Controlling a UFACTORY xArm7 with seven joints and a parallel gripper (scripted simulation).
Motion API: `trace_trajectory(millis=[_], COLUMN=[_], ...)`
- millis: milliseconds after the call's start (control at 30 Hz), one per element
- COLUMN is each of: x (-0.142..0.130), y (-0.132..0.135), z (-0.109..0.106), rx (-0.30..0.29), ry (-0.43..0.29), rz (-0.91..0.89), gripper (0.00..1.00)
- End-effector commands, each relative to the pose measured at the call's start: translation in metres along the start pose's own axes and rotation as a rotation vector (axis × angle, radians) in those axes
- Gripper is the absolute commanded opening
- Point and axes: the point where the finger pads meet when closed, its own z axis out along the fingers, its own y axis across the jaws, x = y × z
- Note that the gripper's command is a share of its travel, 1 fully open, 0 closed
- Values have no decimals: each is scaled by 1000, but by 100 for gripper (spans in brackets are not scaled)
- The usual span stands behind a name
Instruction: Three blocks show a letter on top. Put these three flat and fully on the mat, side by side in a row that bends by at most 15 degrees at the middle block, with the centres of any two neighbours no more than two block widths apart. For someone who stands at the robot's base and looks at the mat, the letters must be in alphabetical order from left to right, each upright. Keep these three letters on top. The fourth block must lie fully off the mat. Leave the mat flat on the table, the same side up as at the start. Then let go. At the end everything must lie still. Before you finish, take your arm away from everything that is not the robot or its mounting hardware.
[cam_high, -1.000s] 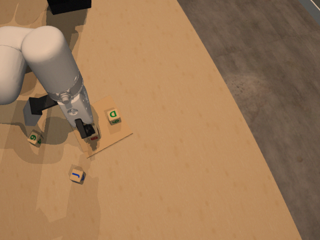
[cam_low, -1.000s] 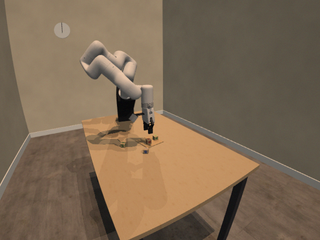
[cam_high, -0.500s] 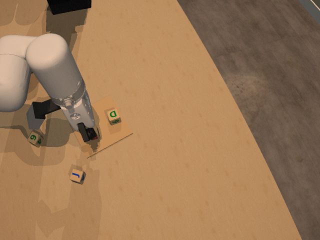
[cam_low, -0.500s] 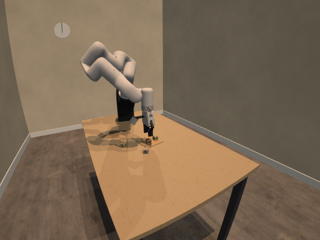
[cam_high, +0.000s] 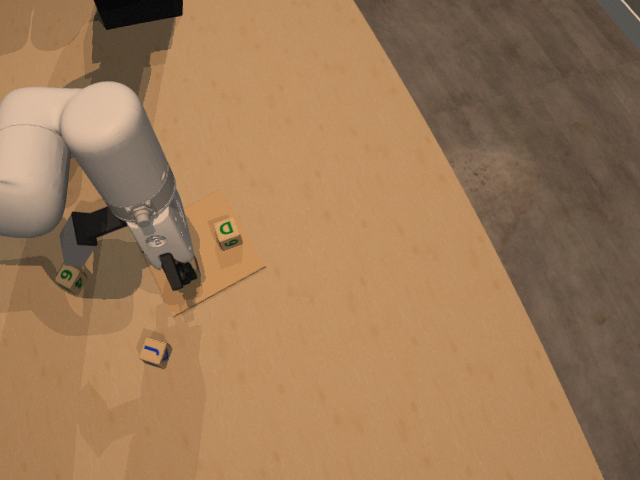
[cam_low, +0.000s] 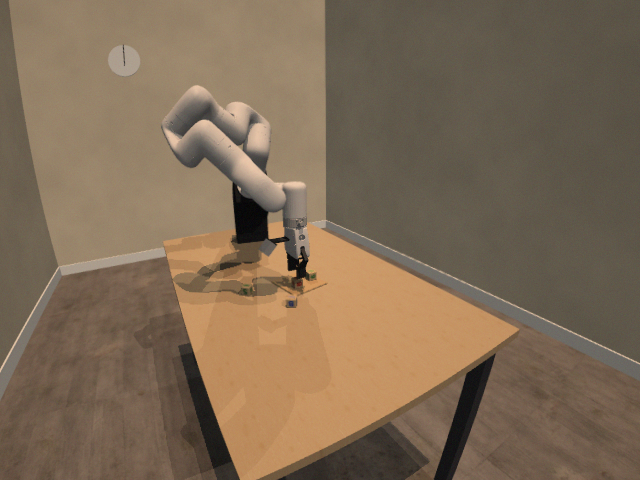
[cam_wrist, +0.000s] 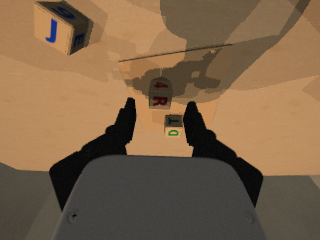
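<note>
Wooden worktop (cam_high: 361, 310) (cam_low: 361, 330). Jaws (cam_high: 179, 272) (cam_low: 297, 268) part-open, nothing held, above mat (cam_high: 227, 276) (cam_low: 310, 287) (cam_wrist: 205, 112). Red R block (cam_low: 297, 283) (cam_wrist: 160, 95) below jaws, D block (cam_high: 227, 233) (cam_low: 311, 275) (cam_wrist: 173, 126) just beside, both on mat; J block (cam_high: 154, 352) (cam_low: 291, 301) (cam_wrist: 59, 30) off mat.

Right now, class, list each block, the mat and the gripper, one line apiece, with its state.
D block: on the mat, D on top.
R block: on the mat, below the gripper.
J block: off the mat, J on top.
6 block: off the mat, 6 on top.
Mat: flat on the table.
Gripper: partly open, holding nothing.
</note>
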Motion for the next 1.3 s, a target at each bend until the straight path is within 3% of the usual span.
trace_trajectory(millis=[0,1267], x=[-1,-1], y=[-1,-1], z=[2,6], rx=[2,2], ry=[-1,-1], rz=[0,0], gripper=[69,69])
